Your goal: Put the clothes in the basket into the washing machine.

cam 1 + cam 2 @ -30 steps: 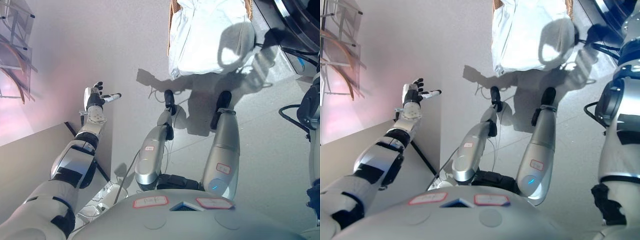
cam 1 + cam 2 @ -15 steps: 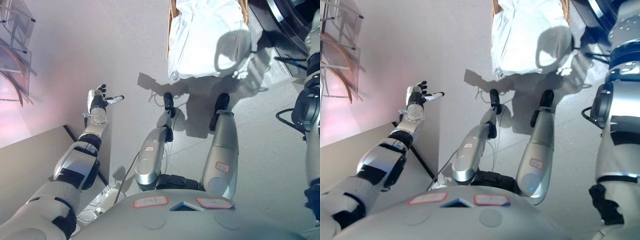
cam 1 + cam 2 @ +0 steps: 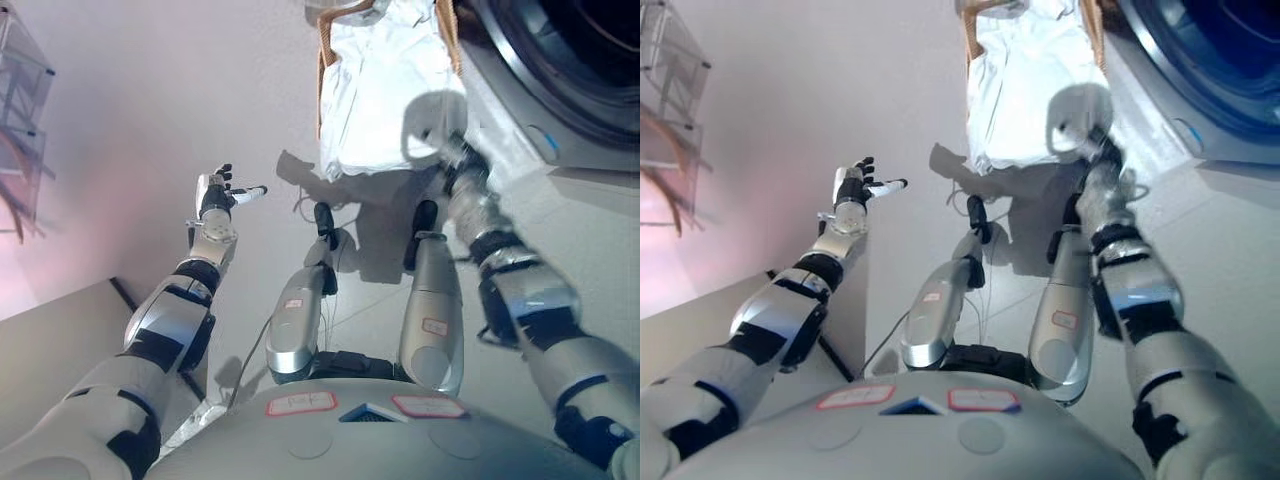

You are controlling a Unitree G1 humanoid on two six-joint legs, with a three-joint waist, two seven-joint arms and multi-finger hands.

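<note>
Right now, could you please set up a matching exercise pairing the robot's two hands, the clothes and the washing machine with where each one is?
Things:
1. left hand
2. right hand
3. white clothes
4. washing machine

Places:
A. piled in the wicker basket
B. at the near edge of the clothes pile
C. to the right of the basket
D. raised over bare floor, far left of the basket

Pairs: 1-D, 2-B, 3-A, 4-C

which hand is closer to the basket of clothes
Right. The right hand reaches to the near edge of the basket, at the white clothes. The left hand is held out far to the basket's left, fingers spread.
</note>
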